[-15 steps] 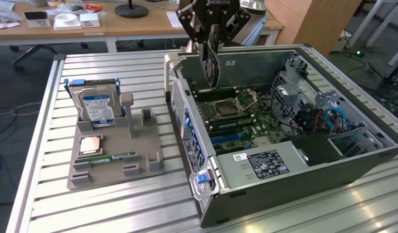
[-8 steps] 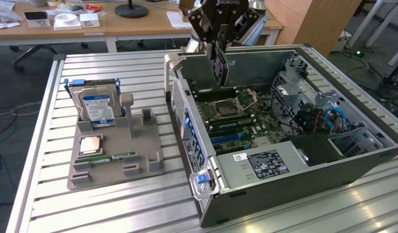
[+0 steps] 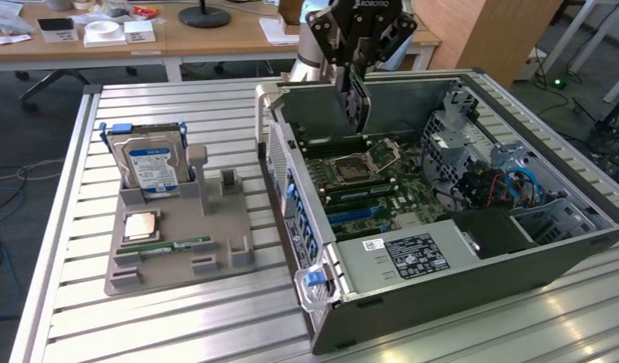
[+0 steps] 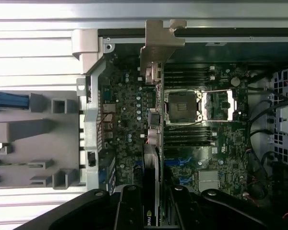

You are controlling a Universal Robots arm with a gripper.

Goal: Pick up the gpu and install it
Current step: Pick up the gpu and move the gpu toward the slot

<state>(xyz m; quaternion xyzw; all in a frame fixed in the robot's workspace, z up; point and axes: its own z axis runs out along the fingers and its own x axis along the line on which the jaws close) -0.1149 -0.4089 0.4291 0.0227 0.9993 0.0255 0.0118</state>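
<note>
Grey holder tray (image 3: 188,221) at 9 o'clock of the case (image 3: 471,281): hard drive (image 3: 153,170) upright, memory stick (image 3: 166,246) flat. Gripper (image 3: 356,66) over the open case, jaws clamped on the gpu (image 3: 357,104). Card hangs at the gripper's 6 o'clock, edge-on, long axis level above the motherboard (image 3: 385,203), silver bracket (image 4: 161,43) at the far end. Card's lower edge and its slot: can't make out, so contact or gap is unclear.
</note>
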